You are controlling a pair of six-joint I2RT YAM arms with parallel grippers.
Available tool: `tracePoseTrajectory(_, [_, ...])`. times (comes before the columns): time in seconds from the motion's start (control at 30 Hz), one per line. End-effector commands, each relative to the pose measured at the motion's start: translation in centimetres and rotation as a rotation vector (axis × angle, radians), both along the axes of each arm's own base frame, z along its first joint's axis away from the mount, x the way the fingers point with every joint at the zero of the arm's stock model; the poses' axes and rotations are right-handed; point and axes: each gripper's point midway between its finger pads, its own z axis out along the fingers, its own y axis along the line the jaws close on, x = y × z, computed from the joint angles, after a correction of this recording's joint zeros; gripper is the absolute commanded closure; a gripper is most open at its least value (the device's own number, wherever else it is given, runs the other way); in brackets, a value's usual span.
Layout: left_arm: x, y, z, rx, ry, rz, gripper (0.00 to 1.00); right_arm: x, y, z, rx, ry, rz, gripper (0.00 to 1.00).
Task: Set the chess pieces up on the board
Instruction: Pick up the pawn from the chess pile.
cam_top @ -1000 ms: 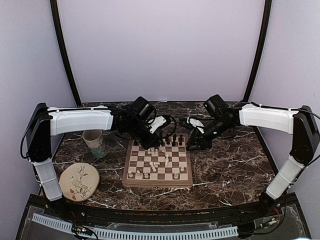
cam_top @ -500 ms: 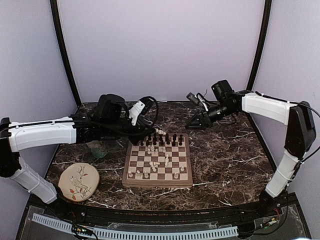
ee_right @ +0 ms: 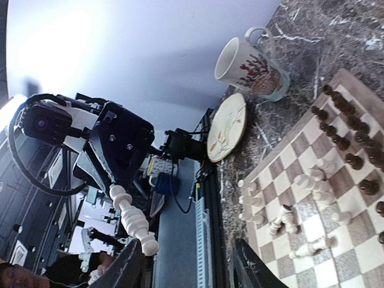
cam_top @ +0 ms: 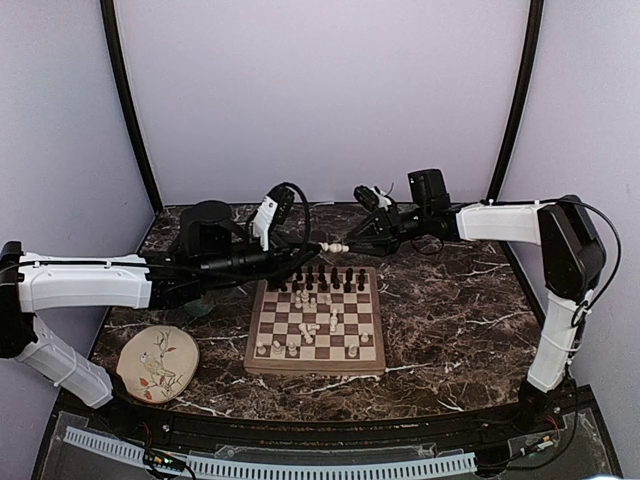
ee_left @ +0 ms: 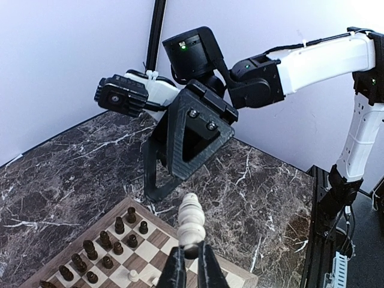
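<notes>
left gripper (ee_left: 190,248): clenched on 1 tall cream piece (ee_left: 192,222), which it holds out in mid-air with the free end pointing at the other arm.
right gripper (ee_right: 191,255): jaws parted with nothing between them. It sits nose to nose with the left one, just beside the piece's free end.
why held so: to me this looks like a hand-over being lined up, perhaps because the piece's square is easier for the right arm to reach.
piece's place: raised over the far edge of the chessboard (cam_top: 315,368), touching only the left fingers.
dark pieces (cam_top: 325,280): upright in roughly 2 rows along the far side, so that side seems mostly arranged.
cream pieces (cam_top: 310,325): loosely scattered from mid-board to the near edge, and a few lie toppled, so that side looks largely undone.
mug (ee_right: 252,60) and plate (ee_right: 227,126): on the marble table (cam_top: 450,330) left of the board, well apart from the hand-over.
next move, as I judge it: the right jaws should close around the free end before the left lets go.
risk: the piece is slim and rounded, so it could pivot or slip between the 2 grips.
</notes>
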Motion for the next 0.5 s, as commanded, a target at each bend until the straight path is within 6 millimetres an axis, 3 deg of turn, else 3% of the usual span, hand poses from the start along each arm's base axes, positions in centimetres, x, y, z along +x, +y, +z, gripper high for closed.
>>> tracePoseTrajectory(0.0, [-0.3,-0.1,2.5,-0.079,-0.05,-0.007,0.98,-2.0,1.4,3.7,0.109,0.02,0.091,0.53])
tracePoseTrajectory(0.13, [-0.3,0.1,2.4,-0.08,-0.059,-0.001,0.98,-3.5,1.5,4.5,0.151,0.058,0.114,0.56])
tracePoseTrajectory(0.33, [-0.1,0.2,2.2,-0.069,-0.068,0.015,0.98,-3.9,1.8,4.6,0.15,0.072,0.126,0.63])
tracePoseTrajectory(0.47, [0.1,0.2,1.9,-0.065,-0.065,0.018,0.98,-4.0,1.8,4.6,0.152,0.069,0.129,0.72])
